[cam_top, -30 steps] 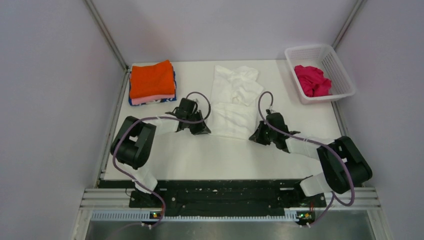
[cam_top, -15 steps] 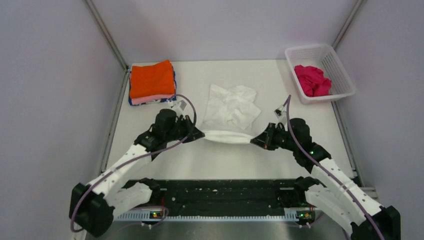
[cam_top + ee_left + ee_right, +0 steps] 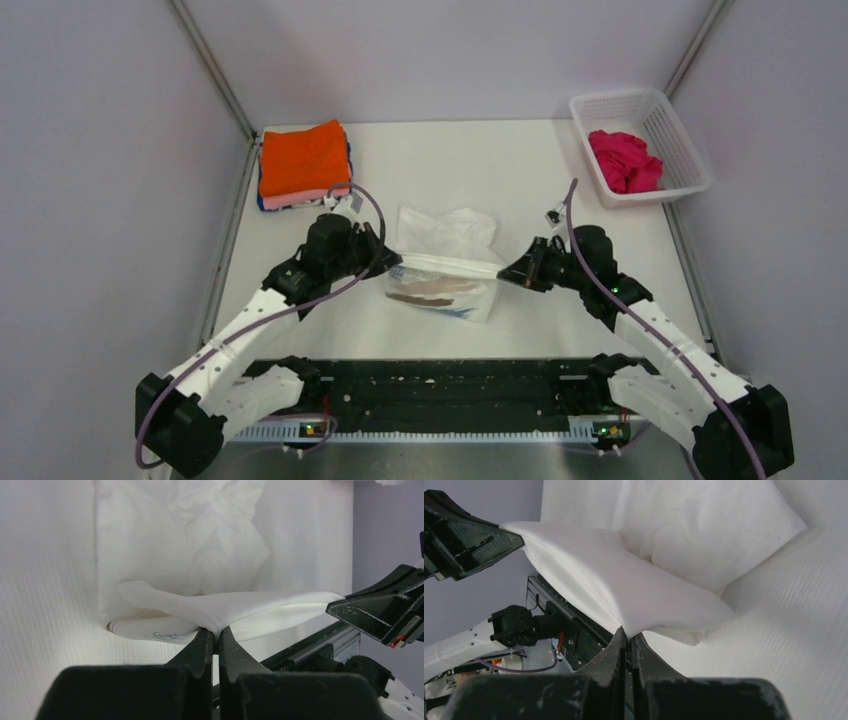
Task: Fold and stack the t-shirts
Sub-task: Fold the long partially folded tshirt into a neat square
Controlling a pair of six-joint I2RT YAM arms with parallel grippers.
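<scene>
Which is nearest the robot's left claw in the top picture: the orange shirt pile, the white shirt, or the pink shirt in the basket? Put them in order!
1. White shirt: pinched in the left gripper, mid-table.
2. Orange shirt pile: far left corner.
3. Pink shirt: in the basket, far right corner.

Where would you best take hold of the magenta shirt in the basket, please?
Pinch the raised crumpled top of the magenta shirt, coming straight down from above: it lies bunched inside the basket, whose lattice walls likely block any sideways approach.
</scene>
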